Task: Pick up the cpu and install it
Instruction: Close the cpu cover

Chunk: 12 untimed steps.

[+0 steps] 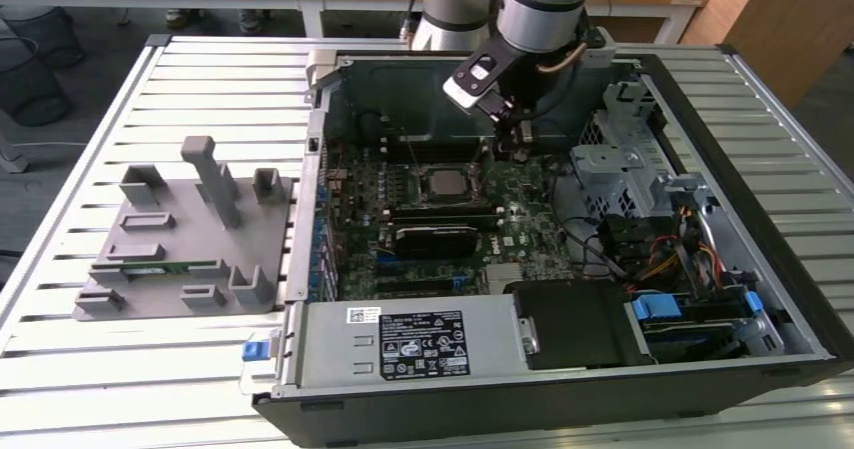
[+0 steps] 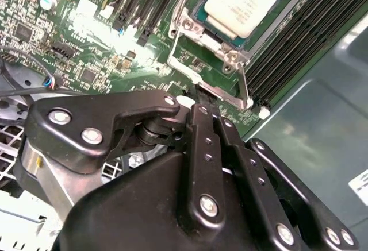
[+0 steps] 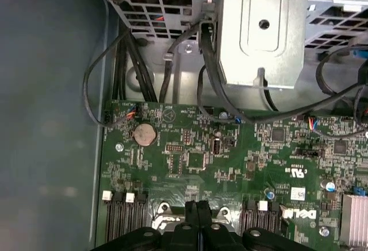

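The arm (image 1: 541, 9) stands steeply over the open computer case (image 1: 561, 409), which lies on its side on the slatted table (image 1: 200, 79). The wrist is tipped so that the tool (image 1: 518, 147) points down at the motherboard (image 1: 527, 194), low inside the case. In the second wrist view the tool (image 2: 202, 99) has its two fingers pressed together along their length, with nothing pinched between them. The first wrist view shows the tool (image 3: 198, 206) the same way, with only a thin seam between the fingers. The fingertips stand at the outer edge of the socket frame (image 2: 192, 28), the bright metal bracket round the socket. I cannot tell whether they touch it.

The cpu (image 2: 241, 3) lies flat in the socket, a little beyond the fingertips, its pale metal top uncovered. In the exterior view the cpu (image 1: 445, 182) is near the tool, toward the exterior view's left, and apart from it.

Room round the tool is narrow. Black memory slots (image 2: 299, 38) run along both sides of the socket, close to the fingertips. On the tool's far side from the cpu, the metal drive cage (image 1: 621, 159) rises near it. Black cables (image 3: 140, 73) drop from there to the board's edge. A black part (image 1: 434, 239) sits past the cpu, farther from the tool. Well apart from the tool, outside the case, a grey tray (image 1: 174, 229) on the table holds a green memory stick (image 1: 160, 266).
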Each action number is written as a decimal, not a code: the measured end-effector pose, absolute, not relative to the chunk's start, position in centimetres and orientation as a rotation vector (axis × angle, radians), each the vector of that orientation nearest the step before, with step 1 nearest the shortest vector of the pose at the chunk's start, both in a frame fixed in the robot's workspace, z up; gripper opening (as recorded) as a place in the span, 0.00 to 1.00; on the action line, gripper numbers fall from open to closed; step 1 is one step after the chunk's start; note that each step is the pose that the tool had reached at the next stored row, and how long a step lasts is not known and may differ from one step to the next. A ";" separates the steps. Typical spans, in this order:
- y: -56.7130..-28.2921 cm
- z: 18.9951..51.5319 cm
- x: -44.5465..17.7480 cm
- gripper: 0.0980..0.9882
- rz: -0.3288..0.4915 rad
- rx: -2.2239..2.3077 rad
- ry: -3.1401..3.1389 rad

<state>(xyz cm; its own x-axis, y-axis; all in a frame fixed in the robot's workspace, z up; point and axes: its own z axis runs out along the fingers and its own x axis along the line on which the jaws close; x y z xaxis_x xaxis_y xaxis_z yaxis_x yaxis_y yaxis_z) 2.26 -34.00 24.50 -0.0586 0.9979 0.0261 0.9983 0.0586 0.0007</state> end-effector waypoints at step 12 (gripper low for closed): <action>-34.0 24.2 0.8 0.01 -0.029 -2.142 -2.272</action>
